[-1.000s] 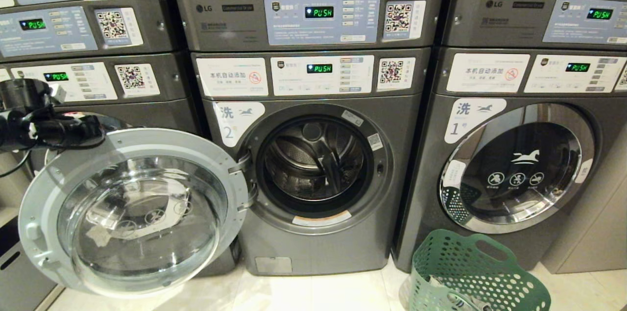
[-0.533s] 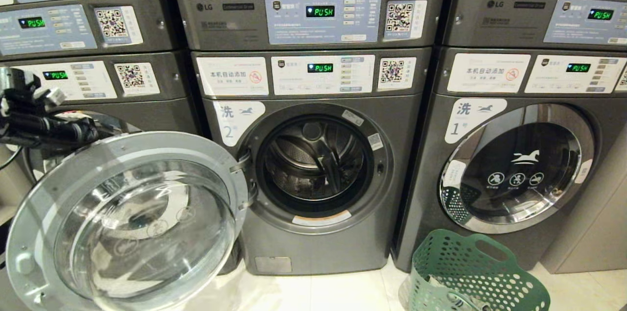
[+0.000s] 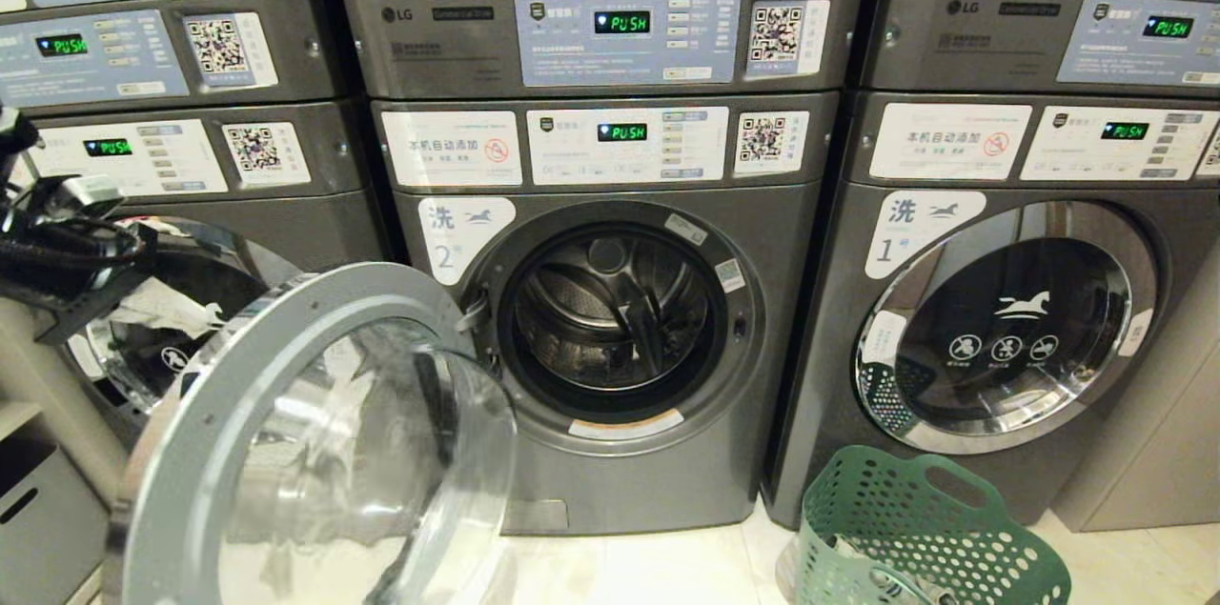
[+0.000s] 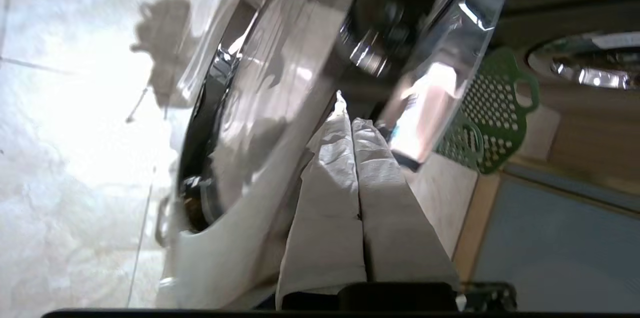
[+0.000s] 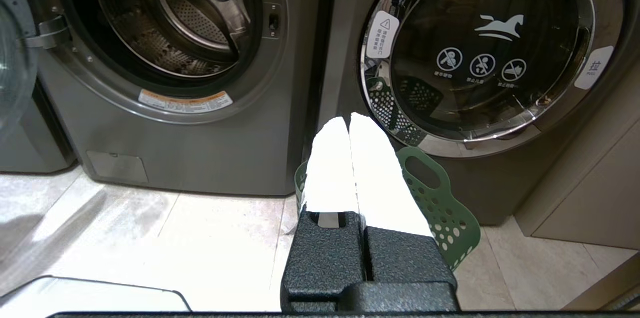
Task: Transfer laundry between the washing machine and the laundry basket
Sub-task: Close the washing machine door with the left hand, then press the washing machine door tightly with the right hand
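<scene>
The middle washing machine [image 3: 610, 319], marked 2, stands with its steel drum exposed. Its round glass door [image 3: 315, 453] hangs half swung out on its left hinge. The green perforated laundry basket [image 3: 915, 538] sits on the floor at the lower right, with a bit of grey laundry [image 3: 877, 578] in it. My left arm [image 3: 67, 243] is at the far left, behind the door. The left gripper [image 4: 350, 110] is shut and empty, its white-wrapped tips close to the door's rim [image 4: 280, 107]. The right gripper [image 5: 350, 120] is shut and empty, with the basket [image 5: 440, 198] some way ahead of it.
Washer 1 [image 3: 1001, 329] on the right has its door shut, right behind the basket. A third machine [image 3: 191, 205] stands on the left behind the swinging door. Dryers are stacked above. Pale tiled floor [image 3: 667, 567] lies in front.
The glass door has swung away from the left machine, from face-on to half edge-on. My left arm has drawn back toward the left edge and its wrist has turned.
</scene>
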